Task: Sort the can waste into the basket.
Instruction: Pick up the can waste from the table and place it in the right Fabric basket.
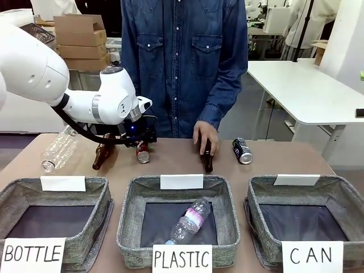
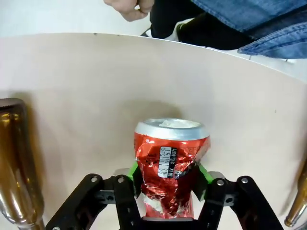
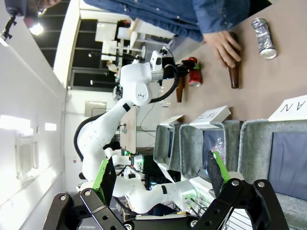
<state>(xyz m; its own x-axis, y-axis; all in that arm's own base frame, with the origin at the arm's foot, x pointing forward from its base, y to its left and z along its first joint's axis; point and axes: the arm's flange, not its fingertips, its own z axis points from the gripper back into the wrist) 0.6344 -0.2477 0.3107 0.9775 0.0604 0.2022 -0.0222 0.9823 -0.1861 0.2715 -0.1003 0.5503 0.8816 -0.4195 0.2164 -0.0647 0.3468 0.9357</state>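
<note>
Red crushed can lies near the table's far edge, left of middle, in the left gripper; the CAN basket sits at the near right corner, well apart. Left wrist: can lying down, green pads clamped on its sides. Right wrist: right gripper gapes, holding nothing.

We read 3 hand-lettered white signs, 1 on each grey basket's near wall: the "BOTTLE" sign on the left basket, the "PLASTIC" sign on the middle basket, and the "CAN" sign on the right basket. In the right wrist view its letters "AN" are upside down. The white label on the crushed red can carries print too small for us to read.
</note>
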